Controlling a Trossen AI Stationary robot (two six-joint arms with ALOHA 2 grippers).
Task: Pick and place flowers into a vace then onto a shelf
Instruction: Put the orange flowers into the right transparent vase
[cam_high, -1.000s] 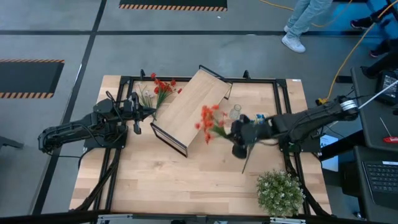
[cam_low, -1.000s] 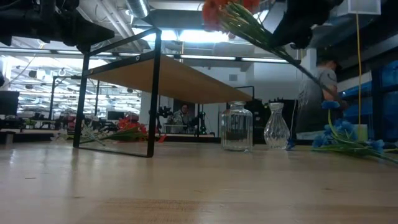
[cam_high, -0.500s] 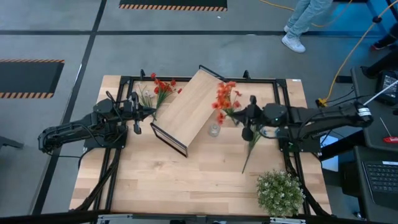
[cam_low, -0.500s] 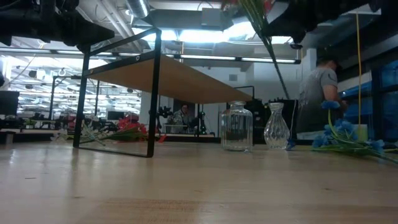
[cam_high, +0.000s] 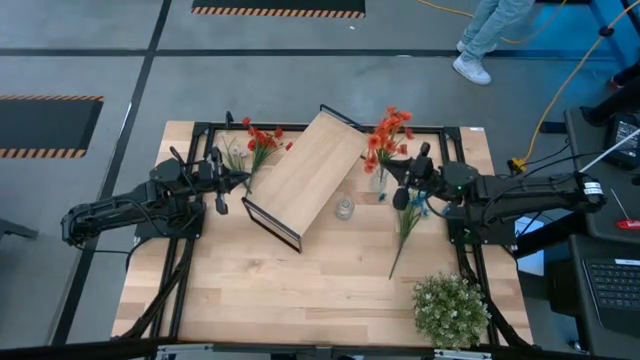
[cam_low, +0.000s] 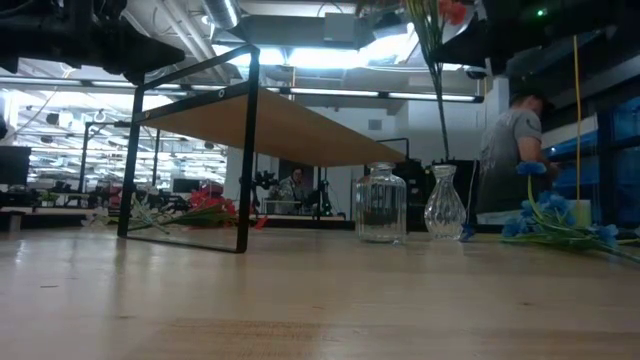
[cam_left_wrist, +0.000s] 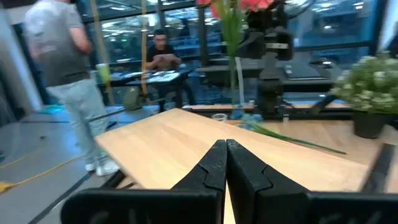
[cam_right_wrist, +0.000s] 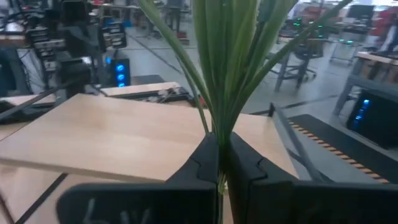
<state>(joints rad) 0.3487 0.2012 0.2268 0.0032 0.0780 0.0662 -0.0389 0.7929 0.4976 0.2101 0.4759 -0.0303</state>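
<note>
My right gripper is shut on a sprig of red-orange flowers and holds it above the table, right of the shelf. The sprig's thin stem hangs down to the mouth of a slim glass vase; whether it is inside, I cannot tell. A clear jar stands beside the vase. More red and white sprigs lie at the far left. Blue sprigs lie on the table at the right. My left gripper is shut and empty by the shelf's left end. My right gripper pinches the sprig's bundle of green stems between its two fingers, below the leaves. The fingers come about level from the table's right side and lie across the stems. The sprig hangs nearly upright, blossoms up, its lower stem end over the slim vase.
The shelf stands slantwise on its black wire frame across the table's middle. A bushy green plant stands at the near right corner. A long green stem lies on the table near my right gripper. People show in the room beyond.
My right gripper has gone toward the table's far edge and a little to the right with the red-orange sprig. The sprig has turned from a slant to nearly upright, and its stem now hangs over the slim vase.
</note>
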